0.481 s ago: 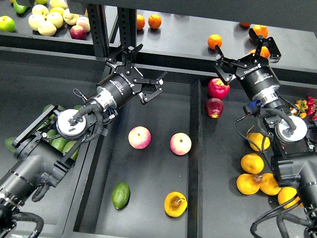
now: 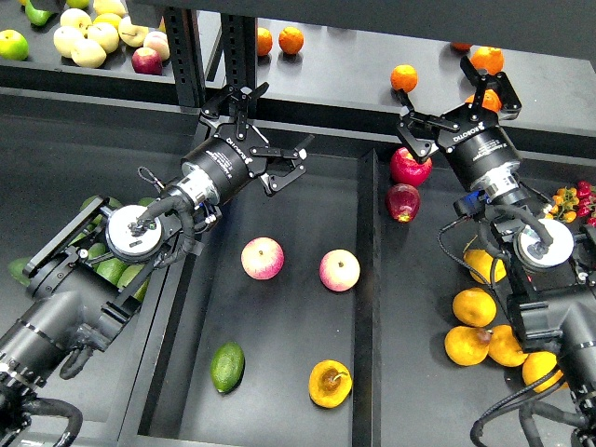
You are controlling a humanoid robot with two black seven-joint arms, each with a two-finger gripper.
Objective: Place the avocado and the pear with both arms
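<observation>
The avocado (image 2: 227, 367), dark green and oval, lies at the front left of the black centre tray (image 2: 293, 326). The pear (image 2: 330, 383), yellow-orange with a brown blotch and a dark stem, lies to its right near the tray's front. My left gripper (image 2: 277, 126) is open and empty, above the tray's far left corner and well away from both fruits. My right gripper (image 2: 445, 101) is open and empty, at the back right, above a red apple (image 2: 410, 166).
Two pink-yellow apples (image 2: 263, 258) (image 2: 339, 270) sit mid-tray. A second red apple (image 2: 402, 201) and a pile of oranges (image 2: 475, 307) lie on the right. Green fruits (image 2: 110, 270) are under my left arm. The back shelf holds yellow apples (image 2: 88, 37) and oranges (image 2: 291, 39), beside a black post (image 2: 191, 56).
</observation>
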